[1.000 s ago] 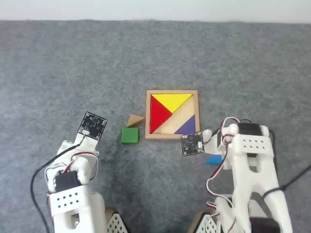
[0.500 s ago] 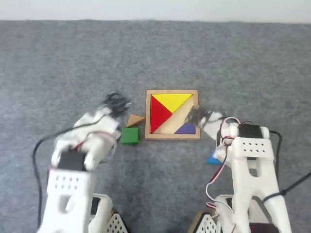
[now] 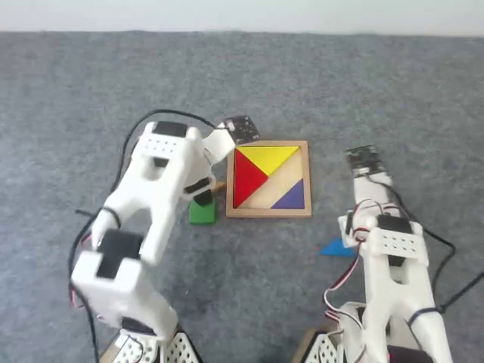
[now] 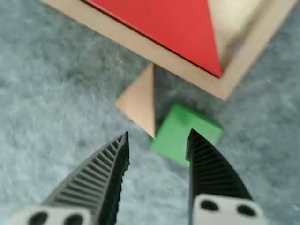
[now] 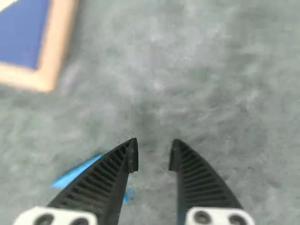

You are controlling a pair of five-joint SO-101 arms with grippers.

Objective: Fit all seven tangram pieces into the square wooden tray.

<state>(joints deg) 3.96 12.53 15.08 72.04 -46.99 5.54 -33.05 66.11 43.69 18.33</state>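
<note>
Watching the high view, I see my left arm (image 3: 162,178) has swung out beside the tray (image 3: 268,213), which holds a red triangle (image 3: 248,178), a yellow triangle (image 3: 268,156) and a purple triangle (image 3: 291,198). On the left wrist view, the left gripper (image 4: 158,136) gapes empty above the green square (image 4: 185,133) and the tan triangle (image 4: 139,101), both just outside the tray. On the right wrist view, the right gripper (image 5: 153,143) is parted and empty beside the blue piece (image 5: 77,171), off the tray.

1. We find the tray (image 3: 268,213) mid-table on the mat (image 3: 91,91), between our two arms.
2. Inside it, the first big triangle (image 3: 266,157) lies along the far wall and the second big triangle (image 3: 248,180) along the left wall, meeting edge to edge. A smaller triangle (image 3: 291,198) sits in the near right corner.
3. Just left of the tray, outside it, lies a loose triangle (image 4: 139,101). The square piece (image 3: 202,212) is just before it, nearer our bases.
4. Our left gripper (image 4: 157,140) hangs over those two.
5. A flat piece (image 3: 335,247) lies right of the tray and nearer us, beside our right arm.
6. Our right gripper (image 5: 153,152) hangs over the mat, right of the tray.
</note>
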